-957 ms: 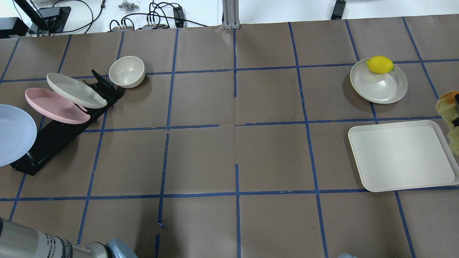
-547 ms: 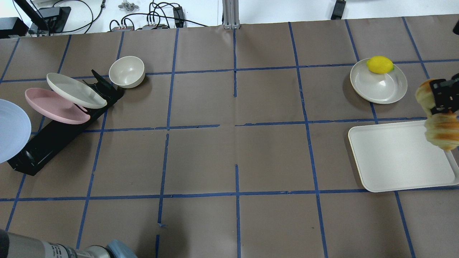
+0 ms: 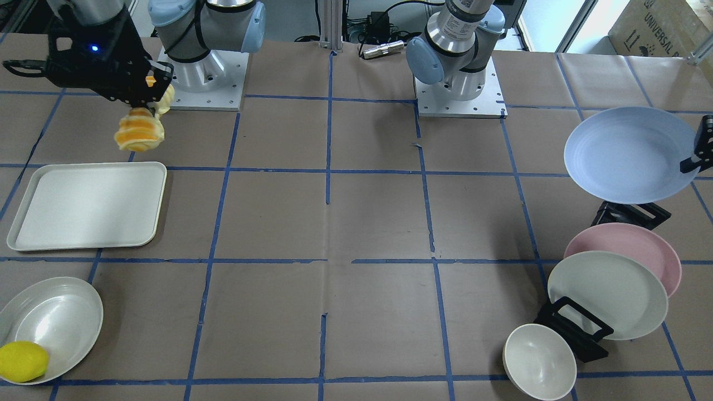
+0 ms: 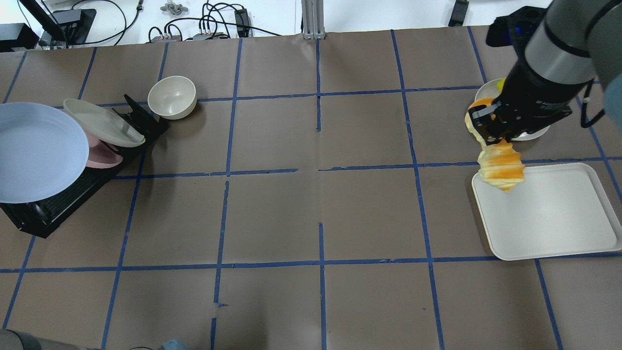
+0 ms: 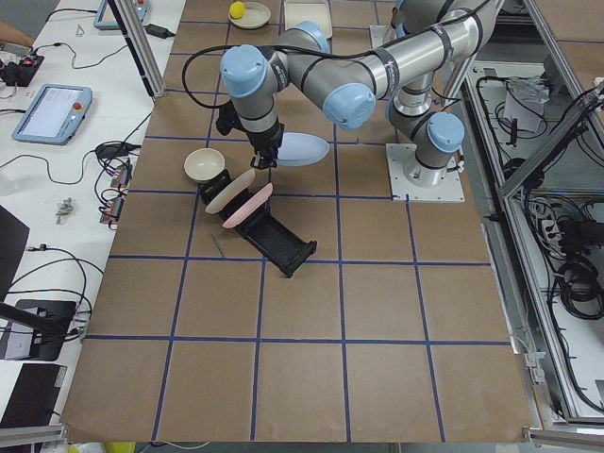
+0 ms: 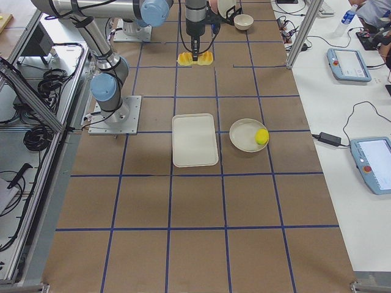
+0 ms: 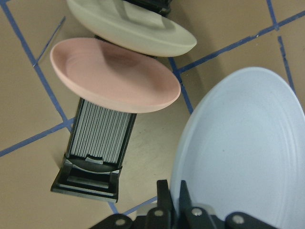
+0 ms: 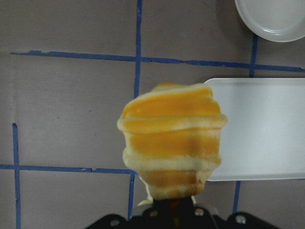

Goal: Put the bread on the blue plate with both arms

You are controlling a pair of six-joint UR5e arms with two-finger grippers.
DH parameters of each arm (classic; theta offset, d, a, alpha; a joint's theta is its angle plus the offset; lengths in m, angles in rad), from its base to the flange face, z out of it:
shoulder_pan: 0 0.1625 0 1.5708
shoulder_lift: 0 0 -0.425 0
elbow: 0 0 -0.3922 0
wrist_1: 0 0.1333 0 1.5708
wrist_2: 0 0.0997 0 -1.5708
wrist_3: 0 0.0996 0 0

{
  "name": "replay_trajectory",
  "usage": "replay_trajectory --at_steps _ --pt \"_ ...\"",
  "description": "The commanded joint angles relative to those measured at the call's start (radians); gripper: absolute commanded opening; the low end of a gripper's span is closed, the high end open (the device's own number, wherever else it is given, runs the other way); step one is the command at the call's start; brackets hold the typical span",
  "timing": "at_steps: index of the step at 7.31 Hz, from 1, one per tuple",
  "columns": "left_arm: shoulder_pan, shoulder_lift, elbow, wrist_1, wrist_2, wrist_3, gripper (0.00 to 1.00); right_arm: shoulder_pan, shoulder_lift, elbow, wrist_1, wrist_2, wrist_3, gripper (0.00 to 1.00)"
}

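Bread (image 4: 501, 167) aloft — tray (image 4: 549, 214), lemon (image 3: 22, 361) nearby

At the table's right end the right gripper (image 4: 488, 131) holds the bread (image 4: 501, 166) aloft near the tray (image 4: 549, 223), a lemon (image 3: 22, 361) on the dish (image 3: 55, 317) beyond, while at the left end the left gripper (image 7: 177, 198) holds the plate (image 4: 39, 150) over the rack (image 4: 48, 206) of two plates (image 4: 104, 122), bowl (image 4: 172, 97) beside it.

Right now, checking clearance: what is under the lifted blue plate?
Below the blue plate, the left wrist view shows table paper and the black rack beside its edge; whatever lies straight under it is covered.
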Motion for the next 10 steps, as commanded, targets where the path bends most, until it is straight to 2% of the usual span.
replay_trajectory --at_steps 1,2,4,5,7,9,10 --pt "-0.154 -0.005 -0.014 -0.001 -0.004 -0.127 0.14 0.131 0.075 -0.024 -0.041 0.001 0.01 0.11" --pt "-0.233 -0.007 -0.057 0.003 -0.006 -0.184 0.14 0.165 0.115 -0.07 -0.034 0.002 0.012 0.11" --pt "-0.376 -0.019 -0.176 0.084 -0.102 -0.386 0.16 0.176 0.158 -0.169 0.087 -0.001 0.085 0.12" --pt "-0.465 -0.02 -0.238 0.157 -0.104 -0.481 0.15 0.174 0.158 -0.179 0.092 -0.002 0.244 0.13" --pt "-0.597 -0.037 -0.36 0.392 -0.144 -0.656 0.13 0.174 0.154 -0.173 0.135 -0.001 0.369 0.14" --pt "-0.671 -0.124 -0.404 0.582 -0.159 -0.754 0.13 0.176 0.157 -0.167 0.135 0.004 0.363 0.14" --pt "-0.705 -0.16 -0.405 0.626 -0.159 -0.795 0.13 0.176 0.157 -0.167 0.135 0.004 0.36 0.14"
